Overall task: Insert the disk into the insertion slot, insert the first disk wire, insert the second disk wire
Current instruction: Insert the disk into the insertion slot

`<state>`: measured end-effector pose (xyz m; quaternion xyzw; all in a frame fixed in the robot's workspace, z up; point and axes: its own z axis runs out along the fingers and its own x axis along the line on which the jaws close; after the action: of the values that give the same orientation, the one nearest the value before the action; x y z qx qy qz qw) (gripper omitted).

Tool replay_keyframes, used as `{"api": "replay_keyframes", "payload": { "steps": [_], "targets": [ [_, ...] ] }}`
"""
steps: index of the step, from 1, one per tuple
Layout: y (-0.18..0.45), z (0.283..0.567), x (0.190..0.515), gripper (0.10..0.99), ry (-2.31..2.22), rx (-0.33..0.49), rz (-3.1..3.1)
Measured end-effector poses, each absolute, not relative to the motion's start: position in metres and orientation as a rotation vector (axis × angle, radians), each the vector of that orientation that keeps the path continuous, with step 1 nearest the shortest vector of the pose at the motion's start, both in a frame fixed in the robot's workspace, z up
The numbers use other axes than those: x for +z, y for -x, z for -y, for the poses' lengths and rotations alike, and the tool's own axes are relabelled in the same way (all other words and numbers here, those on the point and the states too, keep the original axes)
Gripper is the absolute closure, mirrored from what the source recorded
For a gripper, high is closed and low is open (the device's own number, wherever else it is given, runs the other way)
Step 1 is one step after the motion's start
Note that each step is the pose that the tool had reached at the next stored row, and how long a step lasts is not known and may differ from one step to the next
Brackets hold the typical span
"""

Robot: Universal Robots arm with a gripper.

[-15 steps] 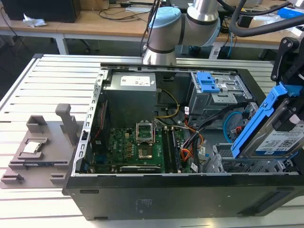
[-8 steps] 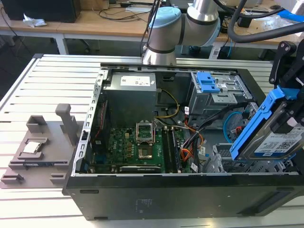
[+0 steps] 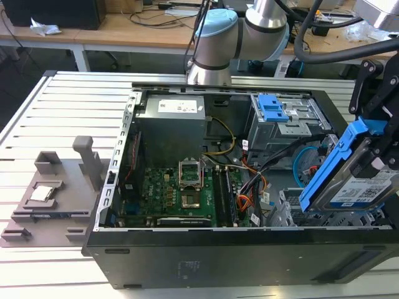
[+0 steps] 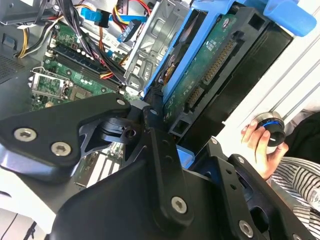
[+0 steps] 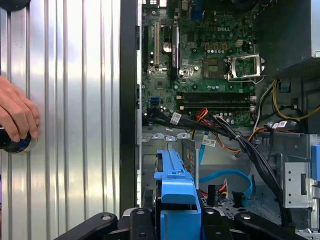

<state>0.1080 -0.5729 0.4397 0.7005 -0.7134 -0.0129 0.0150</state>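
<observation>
The gripper [image 3: 379, 146] pinches the blue-framed disk [image 3: 355, 184], which is tilted steeply above the slot [image 3: 285, 207] inside the open case [image 3: 187, 265].

Flat grey metal disk [image 3: 368, 174] with a satin sheen, smooth bright blue plastic carrier [image 3: 328, 173], ribbed silvery metal table [image 3: 62, 106], matt black sheet-metal computer case [image 3: 218, 261]

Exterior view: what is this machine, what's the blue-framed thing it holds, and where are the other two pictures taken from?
It is a robot arm working over an open computer case on a slatted metal table. The exterior view looks on from off the arm; both wrist views come from cameras riding on it. Its gripper clamps the disk, a hard drive in a blue carrier, tilted above the case. A person's hand holds a round knob on the table.
</observation>
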Motion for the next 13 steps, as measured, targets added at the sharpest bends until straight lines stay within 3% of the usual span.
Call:
{"api": "replay_keyframes", "payload": {
  "steps": [13],
  "targets": [
    [-0.101,0.552,0.433,0.722,-2.180,-0.040,2.220]
  ]
}}
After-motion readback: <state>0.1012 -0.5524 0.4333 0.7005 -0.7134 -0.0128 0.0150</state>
